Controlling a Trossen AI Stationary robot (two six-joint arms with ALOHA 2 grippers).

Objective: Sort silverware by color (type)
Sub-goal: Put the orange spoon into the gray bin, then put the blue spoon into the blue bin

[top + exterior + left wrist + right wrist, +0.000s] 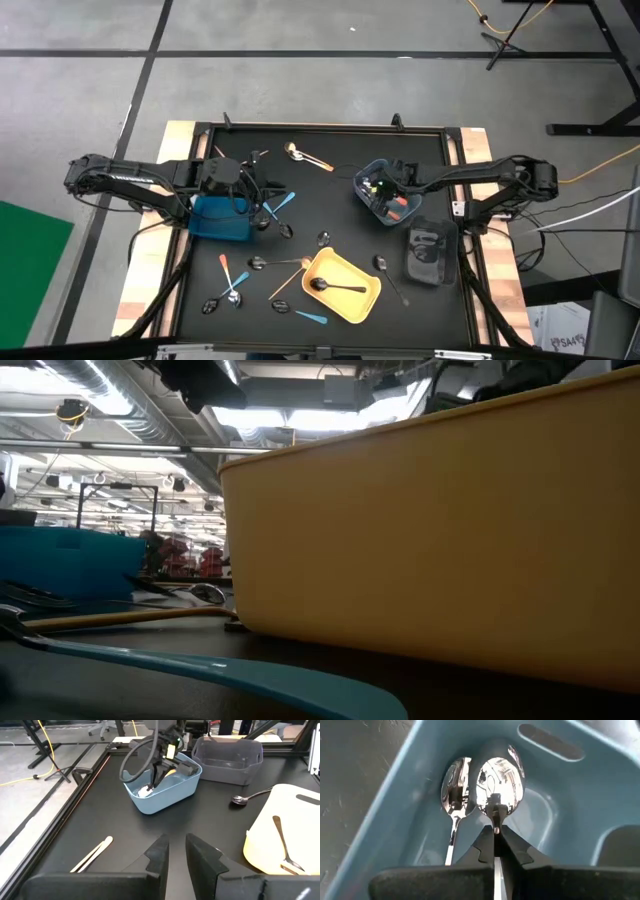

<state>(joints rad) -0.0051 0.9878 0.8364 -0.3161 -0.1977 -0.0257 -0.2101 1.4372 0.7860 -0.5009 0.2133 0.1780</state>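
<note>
Spoon [498,774] in light-blue bin [395,805]

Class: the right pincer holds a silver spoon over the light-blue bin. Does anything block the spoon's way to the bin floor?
Nothing visible does. The right pincer grips the silver spoon inside the light-blue bin; another silver spoon lies beside it, not beneath.

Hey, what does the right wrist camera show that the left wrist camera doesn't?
Only the right wrist view: a second silver spoon lying beside the shiny one that the right claw is shut on.

Only the left wrist view: the left claw, the flat yellow tray holding a black spoon, and the grey translucent bin.

Both: the right claw and the light-blue plastic bin.
</note>
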